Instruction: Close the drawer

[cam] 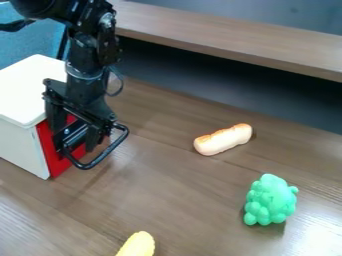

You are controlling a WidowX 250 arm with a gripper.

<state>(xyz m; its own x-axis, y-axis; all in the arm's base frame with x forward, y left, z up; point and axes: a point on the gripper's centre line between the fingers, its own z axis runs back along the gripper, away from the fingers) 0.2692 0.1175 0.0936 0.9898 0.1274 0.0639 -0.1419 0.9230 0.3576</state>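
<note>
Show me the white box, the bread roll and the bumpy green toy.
White box [28, 89]: camera view, on its flat top.
Bread roll [223, 140]: camera view, middle of its length.
Bumpy green toy [270, 201]: camera view, middle of its knobbly side.

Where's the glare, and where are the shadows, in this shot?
Camera view: bright glare on the tabletop at the lower right corner; deepest shadow under the wooden ledge along the top right; small dark shadow at the base of the green lumpy toy.
</note>
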